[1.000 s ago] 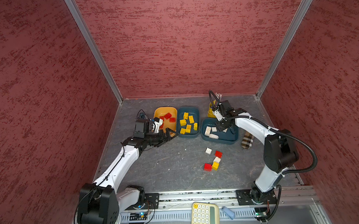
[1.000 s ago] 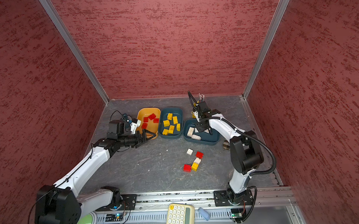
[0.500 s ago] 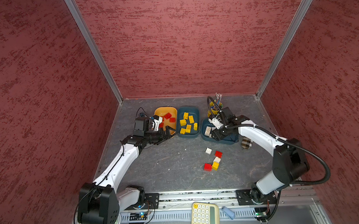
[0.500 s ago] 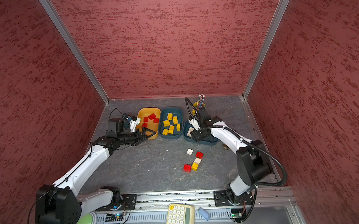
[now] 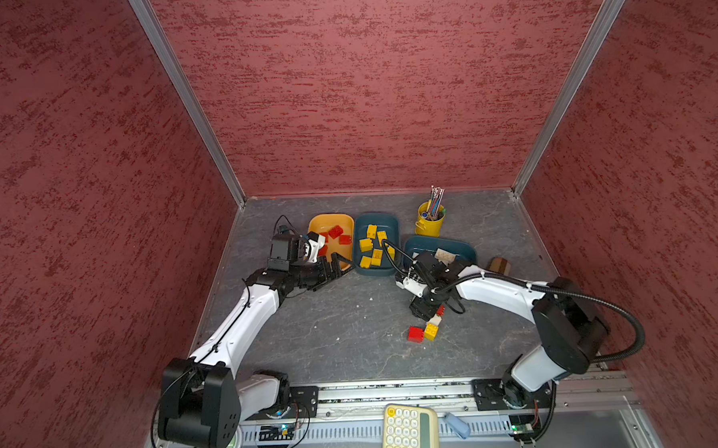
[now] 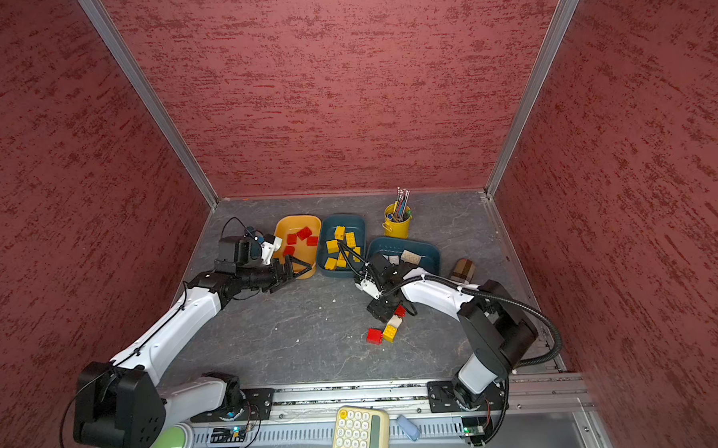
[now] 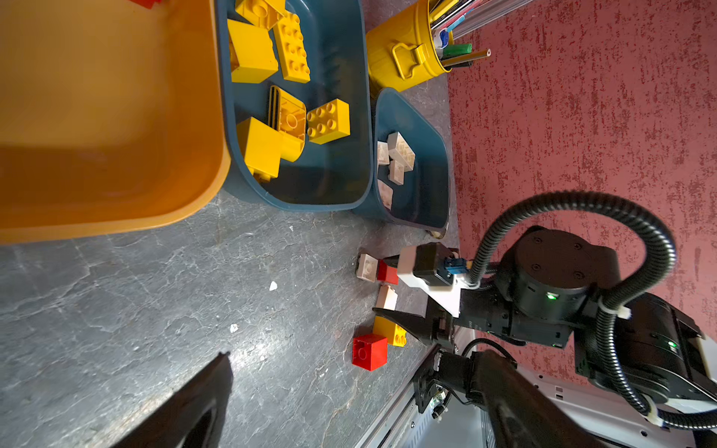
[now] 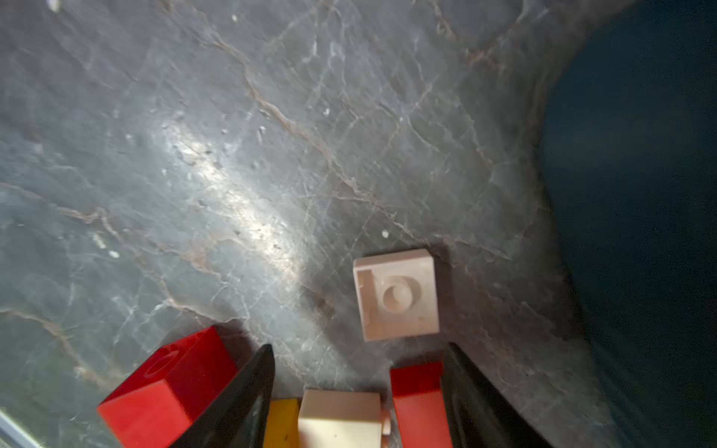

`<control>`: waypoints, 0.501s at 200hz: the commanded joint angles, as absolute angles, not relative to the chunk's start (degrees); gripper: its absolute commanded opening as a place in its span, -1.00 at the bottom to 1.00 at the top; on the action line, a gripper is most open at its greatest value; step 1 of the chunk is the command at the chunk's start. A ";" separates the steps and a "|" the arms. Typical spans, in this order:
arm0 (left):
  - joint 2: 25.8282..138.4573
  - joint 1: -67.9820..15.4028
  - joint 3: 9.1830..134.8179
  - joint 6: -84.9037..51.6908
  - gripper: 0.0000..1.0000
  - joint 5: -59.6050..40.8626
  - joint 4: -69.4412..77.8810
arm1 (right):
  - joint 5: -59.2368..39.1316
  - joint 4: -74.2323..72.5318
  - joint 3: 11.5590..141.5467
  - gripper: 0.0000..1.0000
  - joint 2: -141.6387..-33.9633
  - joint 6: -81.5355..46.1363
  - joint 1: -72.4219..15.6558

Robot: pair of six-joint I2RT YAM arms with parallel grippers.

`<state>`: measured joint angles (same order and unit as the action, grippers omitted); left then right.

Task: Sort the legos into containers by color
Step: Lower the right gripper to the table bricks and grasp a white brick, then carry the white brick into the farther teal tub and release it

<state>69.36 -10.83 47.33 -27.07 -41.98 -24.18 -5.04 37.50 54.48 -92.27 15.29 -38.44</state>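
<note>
Swung off right teal tub [image 7: 423,182] down onto loose bricks [image 5: 415,334] on tabletop [image 5: 332,317], toward front edge | right gripper [image 8: 359,349] part-spread, straddling cream brick [image 8: 339,417], not gripping yet; red brick [image 8: 419,399] crowding same gap | left gripper [image 6: 297,271] wide apart, empty, beside orange tub [image 5: 324,224] | five bricks unsorted

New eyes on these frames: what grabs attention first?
Three colour-sorted tubs line the back: orange tub holding red bricks, middle teal tub yellow, right teal tub cream. Nearer the front, the right gripper hangs open over the loose bricks, a mixed red, yellow and cream cluster.
</note>
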 commanded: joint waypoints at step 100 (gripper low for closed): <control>67.54 -9.45 47.43 -24.43 0.99 -41.84 -26.21 | -2.64 34.27 59.94 -0.08 -99.15 18.28 -37.53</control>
